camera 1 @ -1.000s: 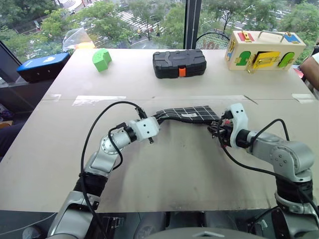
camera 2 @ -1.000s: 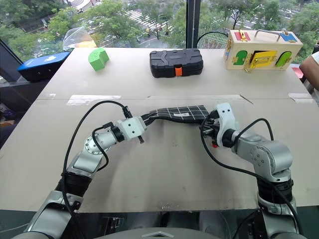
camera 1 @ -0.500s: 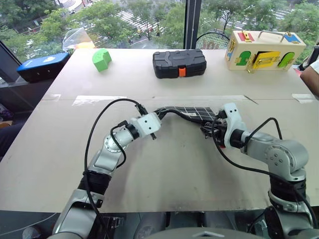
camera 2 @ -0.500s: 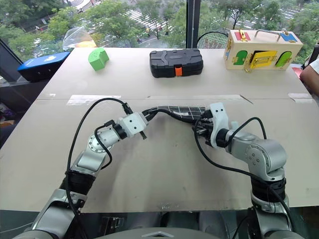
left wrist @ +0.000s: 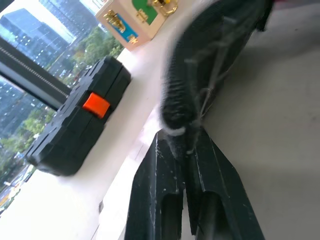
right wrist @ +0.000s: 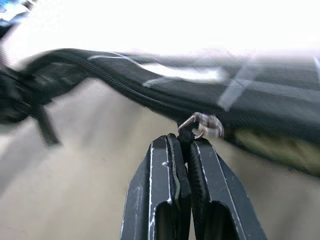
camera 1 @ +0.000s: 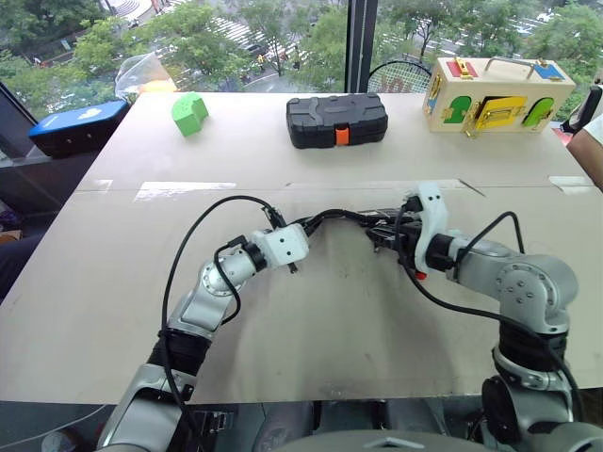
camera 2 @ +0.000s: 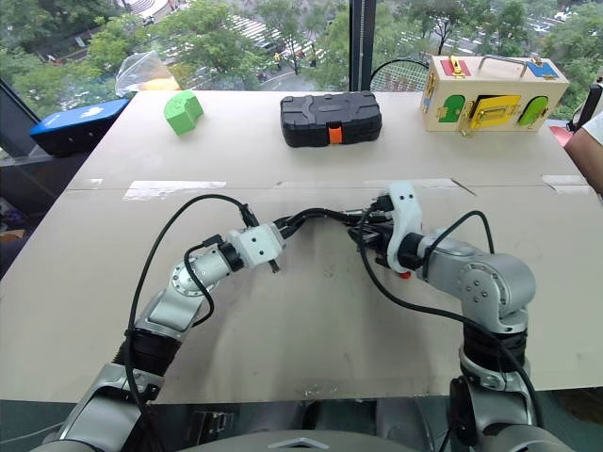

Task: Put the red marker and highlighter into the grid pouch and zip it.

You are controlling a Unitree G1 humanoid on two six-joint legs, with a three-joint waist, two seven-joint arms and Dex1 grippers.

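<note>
Left gripper clamped on one end of the grid pouch — fingers pinched tight on the fabric edge by the zipper teeth. Right gripper closed on the black zipper pull cord, metal slider ring just past the fingertips. Pouch held up off the table between the two grippers, stretched roughly level, near mid-table in the head views. White grid lines and a pale label patch visible on the pouch side in the right wrist view. Something pale yellow-green visible along the pouch's lower edge — too blurred to identify. Red marker and highlighter not identifiable anywhere on the table; cannot tell whether inside the pouch. How far the zipper is closed: cannot tell.

On the far half of the table, well apart from the pouch: black hard case with orange latch, green block toward the left, wooden latch box toward the right, blue case at the far left edge. Part of a person's arm at the right edge.
</note>
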